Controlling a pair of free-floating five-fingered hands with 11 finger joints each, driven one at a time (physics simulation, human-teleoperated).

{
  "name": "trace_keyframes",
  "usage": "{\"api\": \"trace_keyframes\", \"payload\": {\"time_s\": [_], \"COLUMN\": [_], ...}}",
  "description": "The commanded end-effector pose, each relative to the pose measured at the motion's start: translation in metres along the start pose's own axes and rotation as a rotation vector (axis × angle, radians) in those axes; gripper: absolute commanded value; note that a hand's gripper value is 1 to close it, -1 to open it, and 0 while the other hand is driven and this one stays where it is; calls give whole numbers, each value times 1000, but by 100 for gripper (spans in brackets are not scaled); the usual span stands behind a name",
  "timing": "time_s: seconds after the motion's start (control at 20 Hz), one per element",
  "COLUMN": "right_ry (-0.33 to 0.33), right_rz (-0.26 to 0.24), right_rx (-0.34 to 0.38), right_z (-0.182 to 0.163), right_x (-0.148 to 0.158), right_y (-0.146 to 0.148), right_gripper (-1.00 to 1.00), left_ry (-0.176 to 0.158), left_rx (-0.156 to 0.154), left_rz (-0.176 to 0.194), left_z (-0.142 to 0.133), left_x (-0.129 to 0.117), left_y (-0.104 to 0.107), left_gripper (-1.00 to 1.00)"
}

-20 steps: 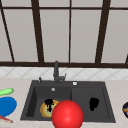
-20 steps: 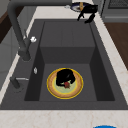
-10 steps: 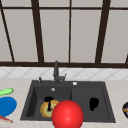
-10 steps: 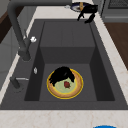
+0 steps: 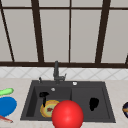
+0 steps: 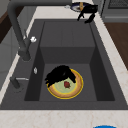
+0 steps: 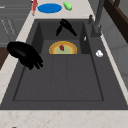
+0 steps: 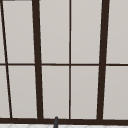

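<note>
Plate [image 6: 65,86], yellow-rimmed with a small red bit on it, lay on the floor of the sink's [image 5: 30,100] left basin. Left hand [image 6: 60,74] hung just over the plate's far-left edge, fingers pointing down and loosely spread; whether they touched the rim could not be told. Drawing away from the plate seemed the step in hand, and a grip would call for lowering onto the rim and curling round it. Right hand [image 5: 93,103] hovered over the right basin, fingers relaxed. Red ball [image 5: 67,114] sat near.
</note>
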Motion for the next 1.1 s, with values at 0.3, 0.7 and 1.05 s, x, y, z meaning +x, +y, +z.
{"api": "trace_keyframes", "payload": {"time_s": [0.3,0.7,1.05], "right_ry": [0,0,0], "right_rz": [0,0,0], "right_rx": [0,0,0], "right_z": [0,0,0], "right_x": [0,0,0], "right_y": [0,0,0], "right_gripper": [0,0,0], "left_ry": [11,7,17], "left_rx": [30,7,13], "left_rz": [31,42,44], "left_z": [46,98,146], "left_x": [40,70,88], "left_y": [65,108,131], "left_gripper": [-100,-100,-100]}}
